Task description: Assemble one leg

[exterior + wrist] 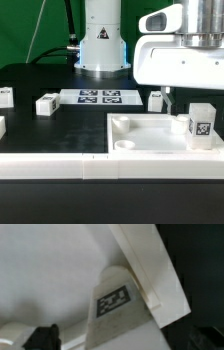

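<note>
A leg (pixel 200 122), a small white block with a black-and-white tag, stands upright on the right part of the large white panel (pixel 140 135). My gripper (pixel 190 98) hangs just above and around it. One dark finger (pixel 168 96) shows to the exterior view's left of the leg, with a gap between them. In the wrist view the leg (pixel 113 300) with its tag reaches up from the panel (pixel 50 269). One dark finger (pixel 45 336) stands apart from it and the other finger shows at the lower right. The jaws look open and grip nothing.
Other legs lie on the black table: three at the exterior view's left (pixel 8 96) (pixel 47 103) and one behind the panel (pixel 157 100). The marker board (pixel 100 97) lies before the robot base (pixel 103 45). A white rail (pixel 60 165) runs along the front.
</note>
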`<action>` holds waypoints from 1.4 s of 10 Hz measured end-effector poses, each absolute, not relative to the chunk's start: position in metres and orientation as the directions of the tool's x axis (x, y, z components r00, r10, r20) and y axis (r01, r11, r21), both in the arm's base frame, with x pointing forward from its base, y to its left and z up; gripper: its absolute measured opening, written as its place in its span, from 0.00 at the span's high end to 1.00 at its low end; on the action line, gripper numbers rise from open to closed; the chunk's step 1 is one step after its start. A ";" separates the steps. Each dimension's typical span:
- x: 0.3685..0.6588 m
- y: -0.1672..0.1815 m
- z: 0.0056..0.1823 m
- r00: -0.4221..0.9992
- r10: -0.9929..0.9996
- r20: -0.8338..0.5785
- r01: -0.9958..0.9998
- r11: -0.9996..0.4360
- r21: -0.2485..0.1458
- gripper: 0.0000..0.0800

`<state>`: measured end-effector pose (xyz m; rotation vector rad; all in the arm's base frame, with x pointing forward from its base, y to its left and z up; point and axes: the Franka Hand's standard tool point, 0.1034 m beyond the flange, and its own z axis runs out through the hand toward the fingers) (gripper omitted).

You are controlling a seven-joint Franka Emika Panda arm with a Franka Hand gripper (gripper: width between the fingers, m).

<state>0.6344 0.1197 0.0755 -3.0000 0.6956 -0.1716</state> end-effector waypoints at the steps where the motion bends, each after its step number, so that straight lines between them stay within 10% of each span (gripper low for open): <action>1: 0.634 0.122 0.075 0.924 -0.369 0.100 -0.363 -0.929 -0.075 0.19; 6: 0.635 0.115 0.074 0.980 0.162 0.119 0.161 -0.987 0.015 0.19; 11: 0.634 0.115 0.074 0.987 0.111 0.118 0.111 -0.994 0.008 0.64; 14: 0.633 0.116 0.072 0.955 -0.270 0.120 -0.266 -0.963 -0.047 0.64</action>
